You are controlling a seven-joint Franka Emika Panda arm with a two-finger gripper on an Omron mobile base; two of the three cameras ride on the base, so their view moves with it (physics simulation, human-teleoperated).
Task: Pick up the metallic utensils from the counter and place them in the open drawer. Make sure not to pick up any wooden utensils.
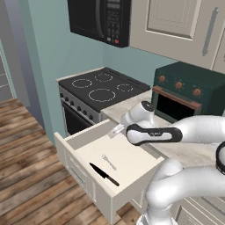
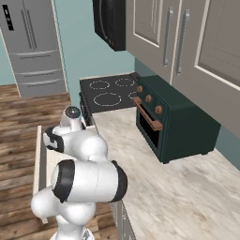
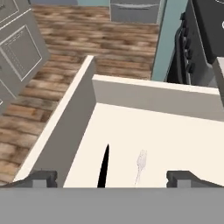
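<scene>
The open drawer (image 1: 70, 143) sits in the lower left of the left base view, pulled well out from under the counter (image 1: 184, 151). Two things lie on its pale floor. The black-handled knife (image 1: 104, 174) lies near the drawer's front panel, set on a slant, with its dark blade pointing toward the left wall of the drawer. A small pale silver utensil (image 1: 109, 161) lies just beside it, a little further back toward the counter and apart from the knife. In the hand view it shows prongs at one end, so it looks more like a fork than a spoon. There the knife (image 3: 103, 167) stands low at centre, the silver utensil (image 3: 140, 166) just to its right, and the drawer's cream walls (image 3: 65, 118) run up the left side and across the middle.

The gripper (image 1: 116, 130) hangs above the drawer's back half, in the middle of the left base view. Its fingers (image 3: 43, 179) are spread wide at the bottom corners of the hand view and hold nothing.

Beyond the drawer, a black stove (image 1: 102, 88) stands at upper centre and a dark green toaster oven (image 1: 189, 90) sits on the counter at the right. Wooden flooring (image 1: 26, 176) fills the lower left.
</scene>
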